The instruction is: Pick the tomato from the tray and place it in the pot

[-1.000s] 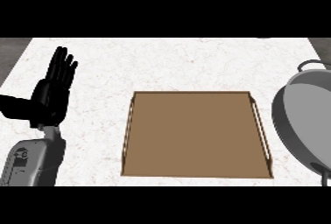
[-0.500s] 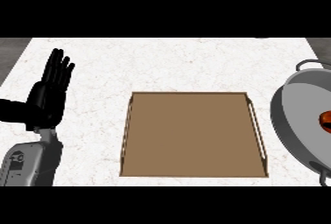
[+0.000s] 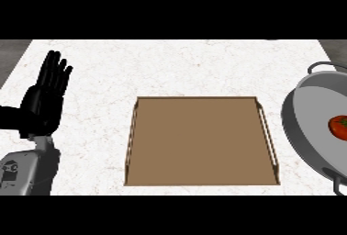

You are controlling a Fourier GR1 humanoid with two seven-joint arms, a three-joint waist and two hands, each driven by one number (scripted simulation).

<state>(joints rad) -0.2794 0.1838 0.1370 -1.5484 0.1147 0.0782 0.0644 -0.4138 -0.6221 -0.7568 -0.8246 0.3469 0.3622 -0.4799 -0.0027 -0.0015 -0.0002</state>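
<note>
A red tomato point(image 3: 338, 127) lies inside the grey pot point(image 3: 306, 124) at the right edge of the head view, partly cut off by the frame. The brown tray point(image 3: 201, 140) in the middle of the counter holds nothing. My left hand point(image 3: 44, 102) rests open at the left, fingers pointing up, well away from the tray. My right hand does not show.
The pot has a handle at its top point(image 3: 322, 67) and another at its bottom point(image 3: 335, 181). White marble counter point(image 3: 169, 64) surrounds the tray. The counter's left edge runs near my left forearm point(image 3: 27, 170).
The view has shifted slightly so more of the pot shows. The tomato, absent from the pot one second ago, now lies in it. The left hand has drifted slightly left.
</note>
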